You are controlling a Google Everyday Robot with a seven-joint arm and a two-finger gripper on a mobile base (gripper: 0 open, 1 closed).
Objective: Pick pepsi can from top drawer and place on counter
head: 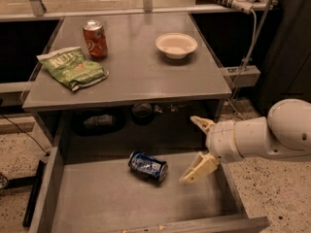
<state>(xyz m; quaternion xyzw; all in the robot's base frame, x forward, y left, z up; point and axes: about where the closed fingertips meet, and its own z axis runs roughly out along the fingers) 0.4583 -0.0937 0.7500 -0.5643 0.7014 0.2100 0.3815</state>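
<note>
**Open gripper beside the pepsi can in the drawer**

The jaws stand wide apart and hold nothing. One cream finger points up and to the left, and the other slants down toward the drawer floor. The gripper hangs over the right part of the top drawer, with its open side toward the pepsi can, near it but not touching. The can lies on its side on the drawer's flat bottom, about mid-width. The white arm reaches in from the right. Above, the counter carries an upright orange-red soda can at the back left. A green chip bag lies just in front of that can, and a white bowl sits at the back right.
</note>
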